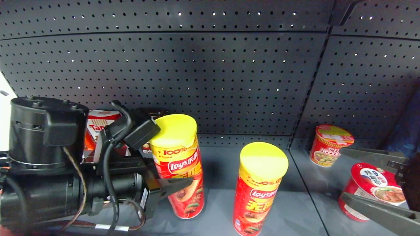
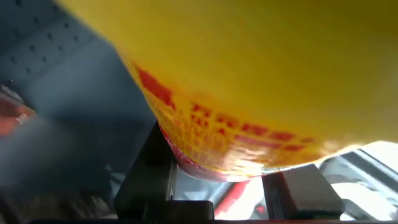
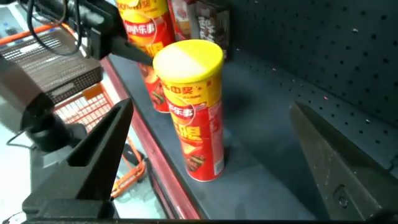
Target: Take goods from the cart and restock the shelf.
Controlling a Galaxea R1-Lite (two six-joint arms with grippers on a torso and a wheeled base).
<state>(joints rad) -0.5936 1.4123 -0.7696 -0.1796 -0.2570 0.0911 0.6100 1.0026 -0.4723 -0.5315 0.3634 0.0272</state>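
Note:
A tall chips can [image 1: 177,154] with a yellow lid and red-and-yellow label is held upright at the left of the grey shelf [image 1: 223,203]. My left gripper [image 1: 178,178] is shut on its lower half; one finger [image 1: 175,185] crosses its front. The left wrist view has this can [image 2: 249,81] right up close between the fingers [image 2: 149,174]. A second, matching can [image 1: 259,190] stands free to its right, also seen as the near can [image 3: 193,106] in the right wrist view. My right gripper [image 1: 374,182] is open at the right, above a red cup noodle [image 1: 370,183].
Another cup noodle [image 1: 329,144] stands farther back on the right shelf section. Red-and-white snack boxes [image 1: 98,124] sit behind the left arm against the perforated back panel [image 1: 229,82]. The orange cart basket [image 3: 74,106] lies below the shelf's front edge.

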